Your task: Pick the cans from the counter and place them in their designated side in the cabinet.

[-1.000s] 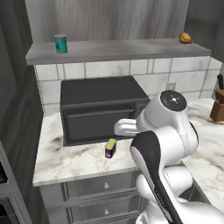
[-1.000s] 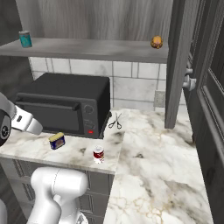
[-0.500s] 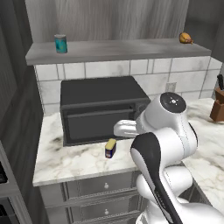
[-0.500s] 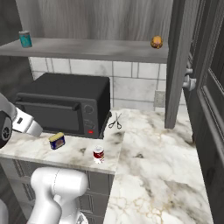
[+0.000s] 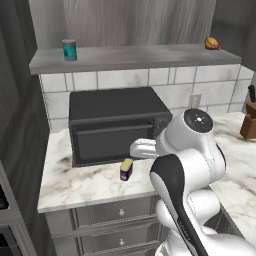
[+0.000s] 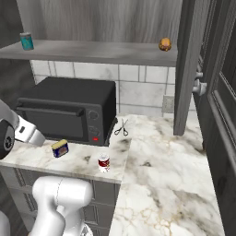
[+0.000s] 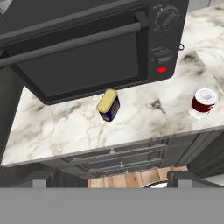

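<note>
One can with a yellow top and dark blue body (image 7: 108, 105) lies on the white marble counter (image 7: 61, 127) just in front of the microwave; it also shows in the base views (image 5: 126, 169) (image 6: 60, 148). The red can with white bands (image 7: 204, 103) (image 6: 104, 162) stands upright near the counter's front edge, to the right. My gripper (image 7: 112, 180) hovers above the counter's front edge, open, with nothing between its fingers. The grey cabinet shelf (image 5: 140, 55) (image 6: 92, 50) runs above the microwave.
A black microwave (image 5: 115, 120) (image 6: 64, 108) stands against the tiled wall. On the shelf are a teal can (image 5: 69, 50) at the left and a brown-orange food item (image 5: 212, 43) at the right. Scissors (image 6: 121, 127) lie beside the microwave. An open cabinet door (image 6: 186, 69) hangs at the right.
</note>
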